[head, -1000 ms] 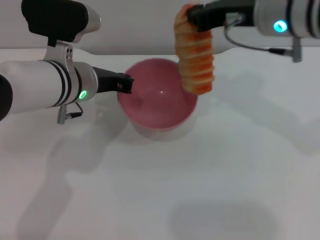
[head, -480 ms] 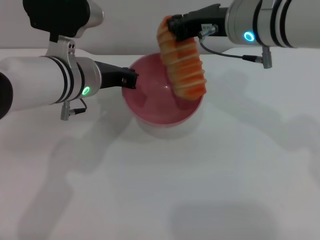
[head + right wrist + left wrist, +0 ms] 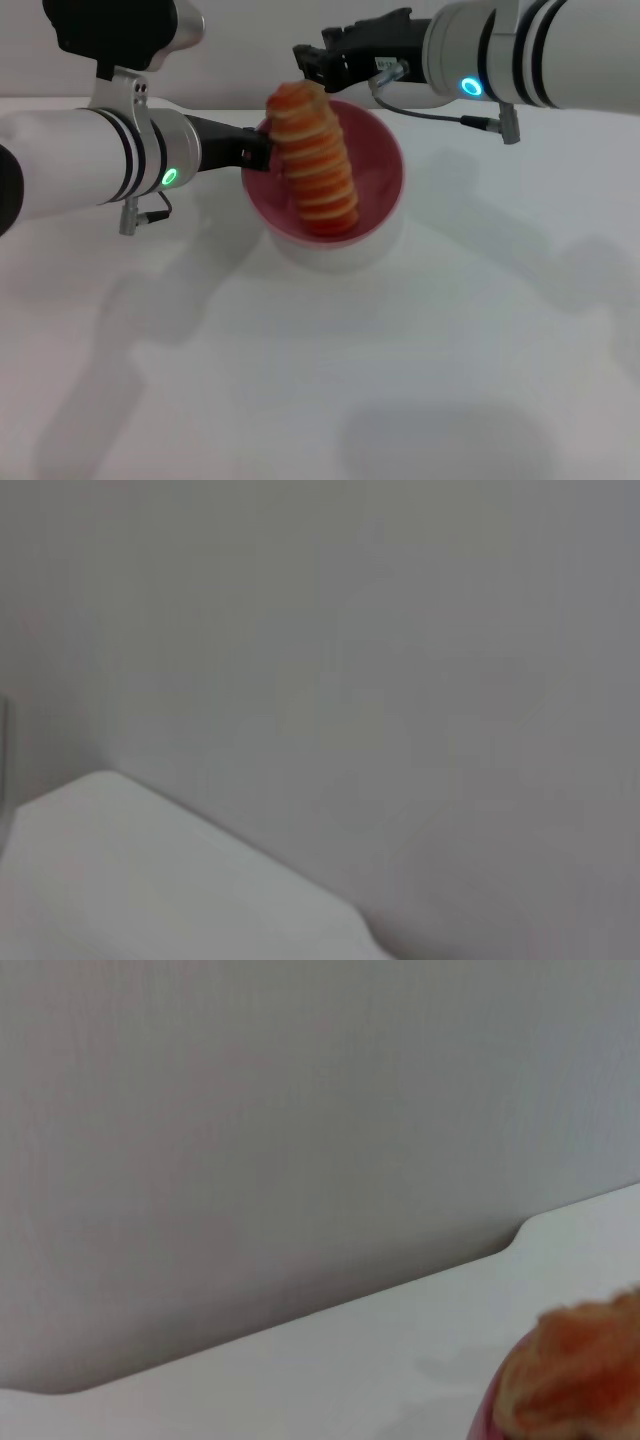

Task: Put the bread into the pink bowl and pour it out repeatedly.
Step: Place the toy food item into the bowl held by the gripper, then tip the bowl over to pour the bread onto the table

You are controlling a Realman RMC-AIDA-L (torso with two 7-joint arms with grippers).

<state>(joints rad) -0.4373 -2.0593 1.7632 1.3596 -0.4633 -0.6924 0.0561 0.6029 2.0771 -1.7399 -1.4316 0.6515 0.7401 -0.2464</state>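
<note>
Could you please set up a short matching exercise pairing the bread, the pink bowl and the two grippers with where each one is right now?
Things:
1. bread
2. pink bowl
3. left gripper
4. right gripper

Places:
A. at the bowl's rim on the robot's left
B. above the bread's upper end
C. held above the white table by the left gripper
D. leaning inside the bowl, upper end above the rim

Pairs: 1-D, 2-C, 3-A, 4-B

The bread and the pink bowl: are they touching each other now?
Touching. In the head view the bread stands tilted with its lower end resting inside the pink bowl.
</note>
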